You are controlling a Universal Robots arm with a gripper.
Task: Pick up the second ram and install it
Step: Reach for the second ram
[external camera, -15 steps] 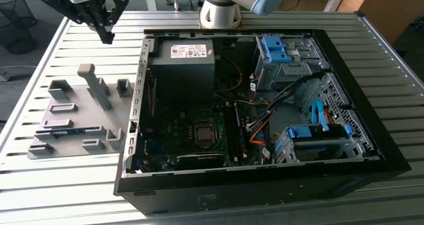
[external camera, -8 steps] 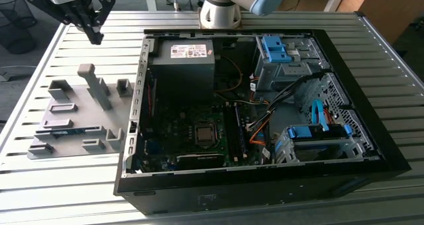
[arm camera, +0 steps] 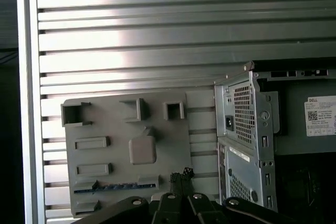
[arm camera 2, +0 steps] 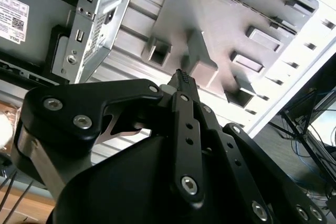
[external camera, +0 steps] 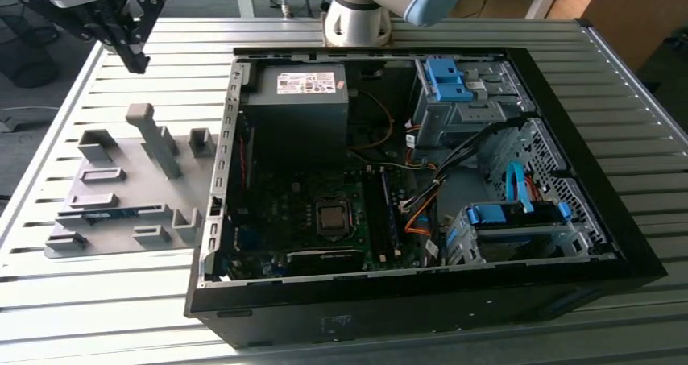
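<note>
**Figure. Pincer raised over the bench, second ram in its holder.** The pincer (external camera: 135, 61), seen end-on in the first wrist view (arm camera: 181, 174), hangs high above the slatted bench (external camera: 193, 59). Its two fingers are drawn together and nothing is between them.

Below it lies the grey holder plate (external camera: 121, 152) with its raised blocks and slots. The plate sits on the bench just beside the open computer case (external camera: 430, 321), on the exterior view's left.

The second ram (external camera: 109, 213) stands on its long edge in a slot near the plate's margin farthest from the pincer. In the first wrist view it appears as a thin blue-green line (arm camera: 115, 186). It is well apart from the fingertips and untouched.

**Handling, by judgement.**
- The stick is probably very light and stiff along its length.
- It is thin enough to crack or flex if twisted, and its chips and contact edge are delicate.
- Only its upper edge stands proud of the slot, so the sensible hold is across the two flat faces near mid-length, with the fingers parallel to the board.
- The smooth faces could slip under a weak pinch, while a hard one risks the chips.
- An off-centre hold would let the board tip as it leaves the slot.
</note>
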